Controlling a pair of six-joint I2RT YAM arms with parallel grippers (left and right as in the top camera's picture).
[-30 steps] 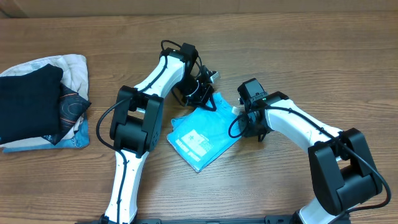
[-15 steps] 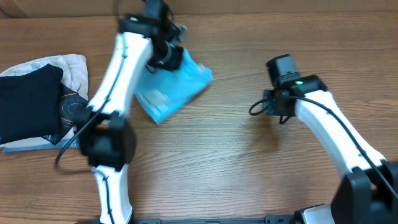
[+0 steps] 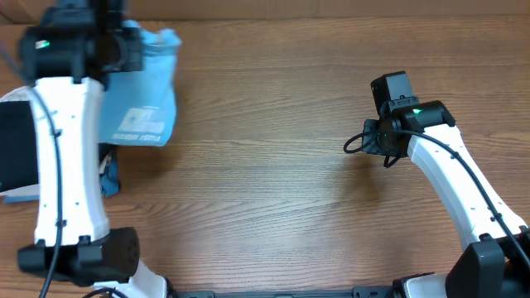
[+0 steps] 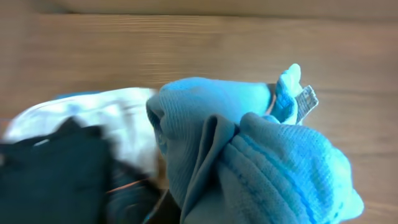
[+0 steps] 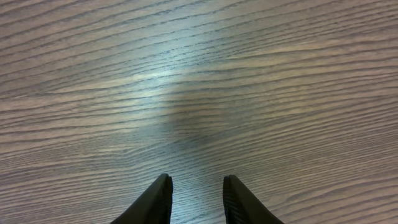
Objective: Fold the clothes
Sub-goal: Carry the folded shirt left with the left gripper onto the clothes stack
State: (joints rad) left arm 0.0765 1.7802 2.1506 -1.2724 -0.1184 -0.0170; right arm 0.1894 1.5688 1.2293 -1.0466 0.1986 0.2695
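Landmark: pile (image 3: 15,157) of folded garments at the left edge of the table (image 3: 265,207), mostly hidden under the left arm in the overhead view.
T-shirt (image 3: 145,103): sky-blue, folded to a compact panel with white print showing; it hung above the table just beside the pile, on its far right side. In the left wrist view it was bunched close to the lens.
Left gripper (image 3: 132,51): blurred, jaws buried in cloth; since the shirt hung from it, it was judged clamped on the T-shirt.
Right gripper (image 5: 196,199): fingers slightly parted, nothing between them, bare wood below; well away from the pile, across the table.
Pile contents: black garment (image 4: 50,168) on top, pale garment (image 4: 118,115) beneath it, both soft-focus in the left wrist view.
Progress: folding looked done, as the shirt was a small flat packet. What remained, by judgement, was setting it on or against the pile and letting go.
Edges: the pile sat hard against the table's left edge, so a placement overshooting past the pile risked cloth going off the table.
Open room: wide bare wood between pile and right gripper; nothing obstructed a descent there. The left arm's own links overhung the pile, leaving little margin directly above it.
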